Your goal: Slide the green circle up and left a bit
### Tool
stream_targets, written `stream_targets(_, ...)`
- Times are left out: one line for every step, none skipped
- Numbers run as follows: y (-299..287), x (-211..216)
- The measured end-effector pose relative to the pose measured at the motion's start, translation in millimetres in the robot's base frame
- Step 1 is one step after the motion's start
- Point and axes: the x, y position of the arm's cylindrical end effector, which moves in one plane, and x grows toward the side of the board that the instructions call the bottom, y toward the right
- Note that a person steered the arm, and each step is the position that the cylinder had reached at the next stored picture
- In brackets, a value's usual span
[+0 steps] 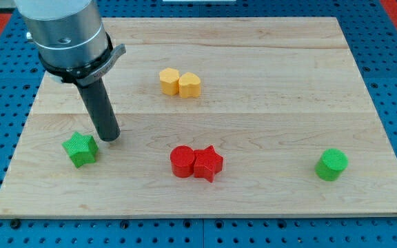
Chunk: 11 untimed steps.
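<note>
My tip (110, 137) is a plain rod with no jaws, so nothing opens, clenches or grasps; it can only push. It rests on the board (267, 55) at the left, just beside the green star (80, 149) and a little farther back than it.

The green circle (331, 164) sits near the front right corner, well apart from my tip. Between them lie the red circle (182, 162) and red star (208, 163), touching each other; two yellow blocks (180, 83) sit touching farther back.

A straight sweep right could clip the red pair. Meeting the circle off-centre would probably make it roll aside rather than go far-left.

The arm's upper part is cut off, and the yellow shapes are hard to name.
</note>
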Motion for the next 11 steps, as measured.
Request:
stream_targets(-45.5, 19.9)
stream_targets(-76.7, 33.3)
stream_targets(-75.1, 32.9)
stream_targets(-74.4, 31.2)
stream_targets(-69.1, 25.2)
stream_targets(-27.9, -7.2)
stream_targets(-15.0, -14.0)
stream_targets(-12.8, -16.5)
stream_targets(52.6, -30.3)
stream_targets(170.6, -33.6)
stream_targets(299.1, -33.6)
